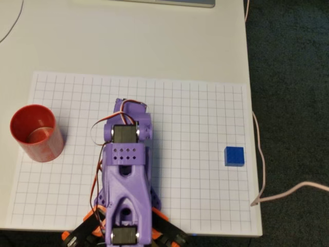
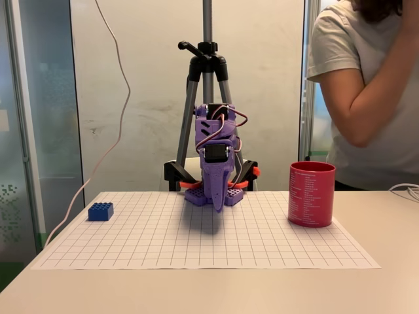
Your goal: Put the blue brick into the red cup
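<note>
Fixed view, near to far. The bench (image 2: 196, 288) shows a bare front strip, then the front edge of the grid sheet (image 2: 203, 242). The sheet's front rows are unoccupied across the full width.

The red cup (image 2: 311, 193) stands upright on the sheet near its right edge, at about 3 o'clock from the arm, well apart from it. The blue brick (image 2: 100, 211) rests flat on the sheet near the left edge, at about 9 o'clock from the arm, well apart from both arm and cup.

The purple arm (image 2: 216, 157) is folded at sheet centre, its pincer (image 2: 218, 204) pointing down, tip just above the sheet. The fingers appear pressed together, pinching nothing.

Behind the arm stands a tripod (image 2: 207, 72). A person (image 2: 373, 91) stands beyond the bench's far right corner.

Overhead view: the brick (image 1: 234, 156) lies just inside the sheet's right border, close to the bench edge; the cup (image 1: 36, 133) sits on the left border. Open grid lies between arm (image 1: 126, 175) and brick. A cable (image 1: 288, 193) reaches the sheet's lower right corner.
</note>
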Motion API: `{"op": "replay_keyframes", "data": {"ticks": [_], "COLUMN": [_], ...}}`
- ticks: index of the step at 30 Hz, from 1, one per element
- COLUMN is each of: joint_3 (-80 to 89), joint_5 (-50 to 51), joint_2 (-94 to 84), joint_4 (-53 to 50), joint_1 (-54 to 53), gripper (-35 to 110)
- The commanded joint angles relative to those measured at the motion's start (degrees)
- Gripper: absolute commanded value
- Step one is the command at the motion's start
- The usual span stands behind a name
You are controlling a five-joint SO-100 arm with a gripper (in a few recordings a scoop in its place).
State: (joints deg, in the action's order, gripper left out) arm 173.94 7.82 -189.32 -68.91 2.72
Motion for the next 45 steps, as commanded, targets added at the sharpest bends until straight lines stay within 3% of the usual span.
{"op": "replay_keyframes", "data": {"ticks": [1,45], "joint_3": [-0.5,-0.5], "joint_5": [3.2,1.9], "joint_2": [0.1,0.1], "joint_4": [-0.3,-0.2], "joint_1": [-1.3,-0.4], "gripper": [0,0]}}
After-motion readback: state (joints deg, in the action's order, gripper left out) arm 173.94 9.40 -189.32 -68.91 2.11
